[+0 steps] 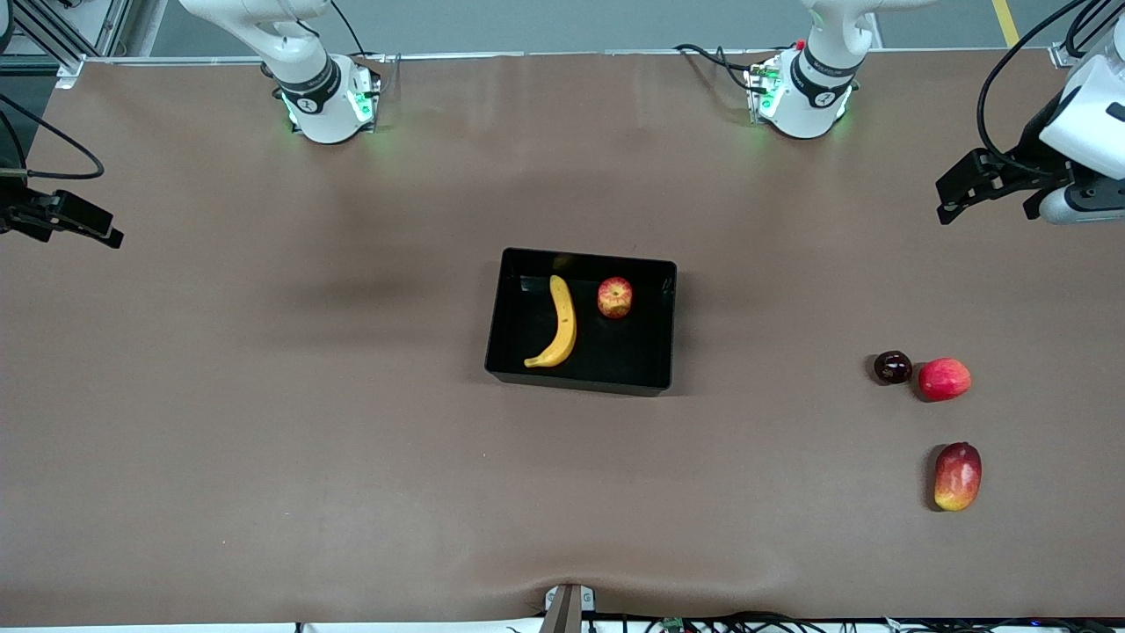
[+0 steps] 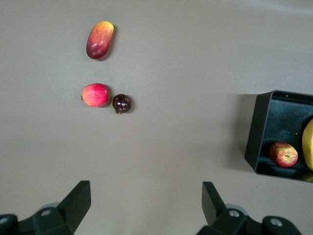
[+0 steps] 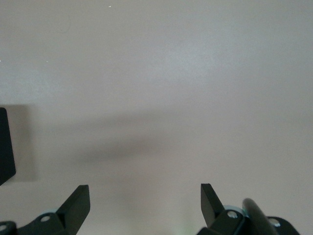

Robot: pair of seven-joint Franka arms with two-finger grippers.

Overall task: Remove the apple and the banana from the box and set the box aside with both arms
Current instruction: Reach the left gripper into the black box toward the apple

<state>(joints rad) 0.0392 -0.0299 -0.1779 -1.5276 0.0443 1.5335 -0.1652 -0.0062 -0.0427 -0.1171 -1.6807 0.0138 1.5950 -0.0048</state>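
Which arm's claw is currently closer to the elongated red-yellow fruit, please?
The left claw, open over the left arm's end of the table where the red-yellow fruit lies. The right claw hangs open over the right arm's end.

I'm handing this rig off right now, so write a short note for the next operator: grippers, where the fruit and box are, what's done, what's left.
Left gripper: open, empty, up over bare table at its own arm's end.
Right gripper: open, empty, over bare table at the right arm's end.
Box: mid-table. Banana and apple both lie in it, apart from each other.
Done: nothing yet.
Left: lift out the banana and the apple, then shift the box aside with both arms.
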